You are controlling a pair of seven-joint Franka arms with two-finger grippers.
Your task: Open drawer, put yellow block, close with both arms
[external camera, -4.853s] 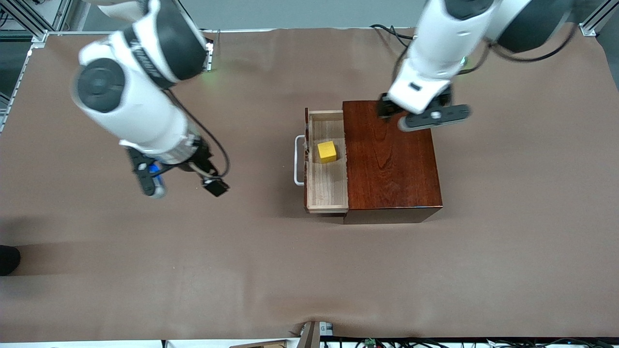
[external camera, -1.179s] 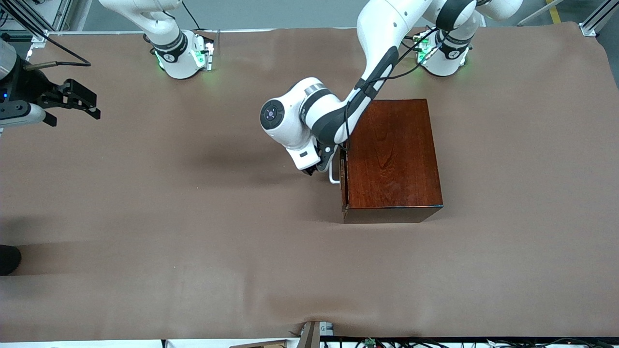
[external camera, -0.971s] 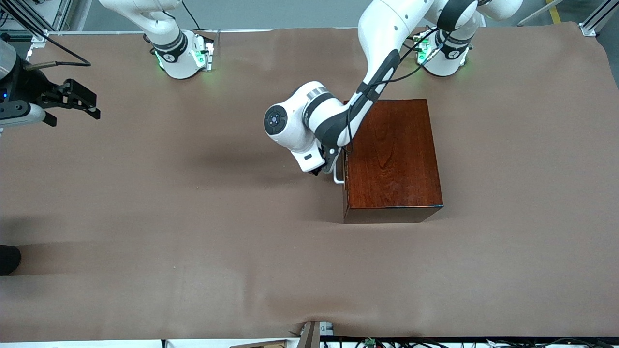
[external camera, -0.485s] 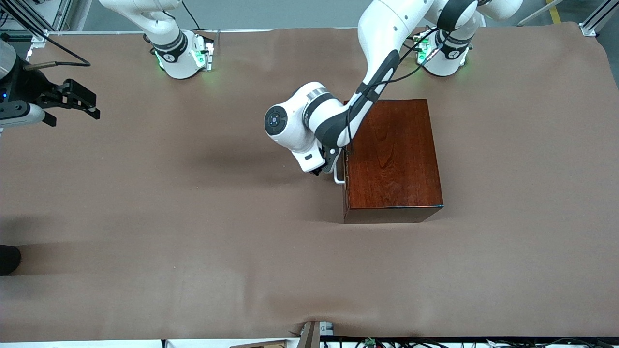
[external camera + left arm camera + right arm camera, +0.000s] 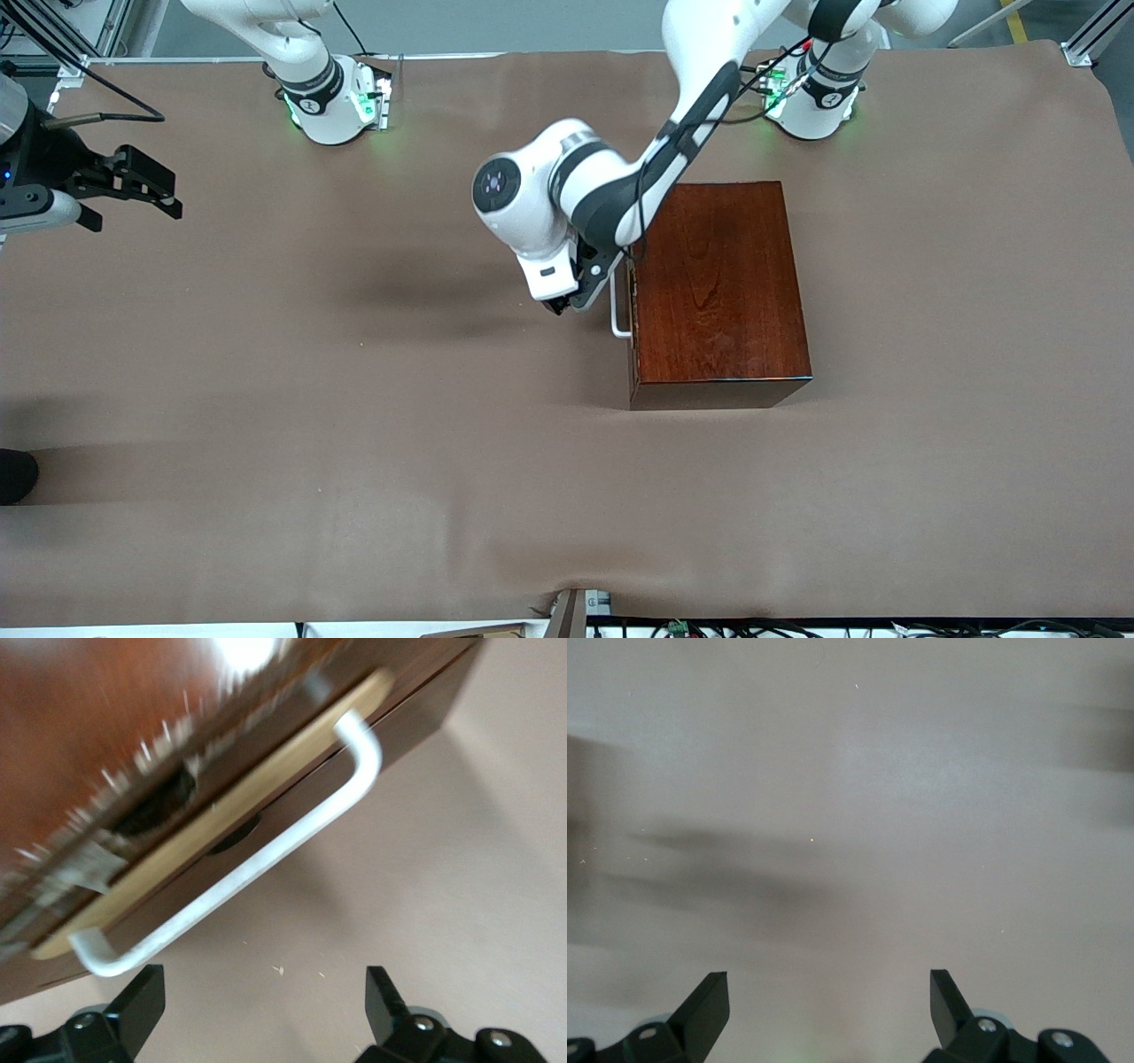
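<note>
The dark-red wooden box point(image 5: 718, 292) stands in the middle of the table. Its drawer point(image 5: 630, 301) is pushed in, and the white bar handle point(image 5: 617, 312) sticks out toward the right arm's end. In the left wrist view the handle point(image 5: 266, 864) and a thin pale edge of the drawer point(image 5: 221, 806) show close up. My left gripper point(image 5: 565, 304) hovers open beside the handle without touching it; it also shows in the left wrist view point(image 5: 266, 985). My right gripper point(image 5: 171, 197) waits open and empty over the table's edge at the right arm's end point(image 5: 828, 988). The yellow block is hidden.
Brown cloth point(image 5: 354, 443) covers the whole table. The two green-lit arm bases point(image 5: 332, 97) point(image 5: 811, 93) stand along the edge farthest from the front camera. Cables point(image 5: 709, 58) lie near the left arm's base.
The drawer, open with the yellow block in it 4.9 s ago, has been pushed shut by the left arm. The left gripper has now drawn back a little from the handle. The right arm has risen and moved aside.
</note>
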